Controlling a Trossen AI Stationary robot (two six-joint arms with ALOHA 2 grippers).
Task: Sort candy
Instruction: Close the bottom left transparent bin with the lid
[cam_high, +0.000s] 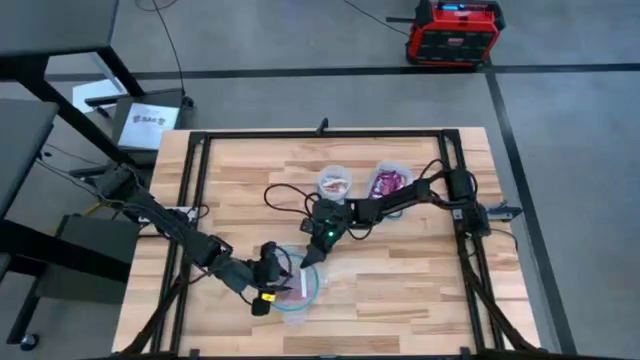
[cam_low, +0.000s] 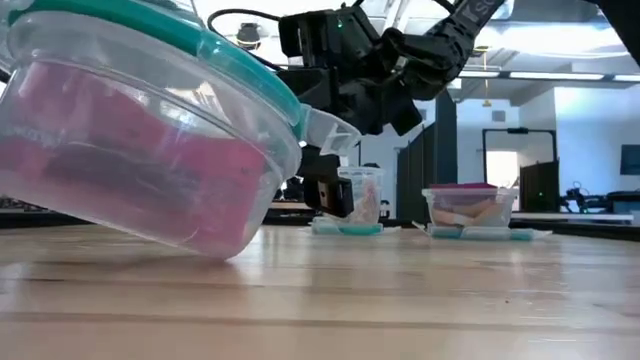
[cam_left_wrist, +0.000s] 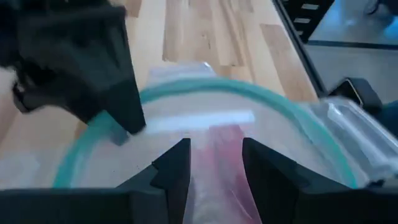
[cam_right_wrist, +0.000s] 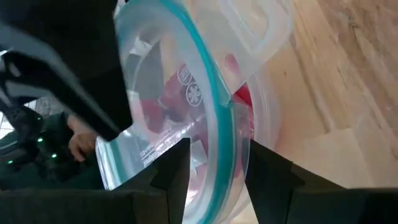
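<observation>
While the big round container (cam_high: 298, 288) is tipped up at about 6 o'clock on the desk (cam_high: 400, 290), both grippers are crowded onto its teal rim. The left gripper (cam_high: 268, 283) is parked at the rim's 9 o'clock side; in its wrist view the rim is seen arcing beyond its fingers (cam_left_wrist: 171, 180), which stand apart w/ a red/pink packet seen between them. The right gripper (cam_high: 312, 255) is brought in from 1 o'clock, fingers (cam_right_wrist: 171, 174) straddling the rim w/ a gap, so prob not clamped yet.

Candy (cam_left_wrist: 217, 155), mostly red/pink packets, is piled inside the tilted container, and a thin white streak of reflected light is seen lying across the clear lid. Two smaller tubs at 12 o'clock, one w/ red bits (cam_high: 335, 184), one w/ purple (cam_high: 388, 181), look partly filled already.

Step in hand, imo: container's being steadied so its closed lid can be unlatched. Next move calls for the right fingers to finish freeing the lid's latch w/o the tub being knocked flat.
</observation>
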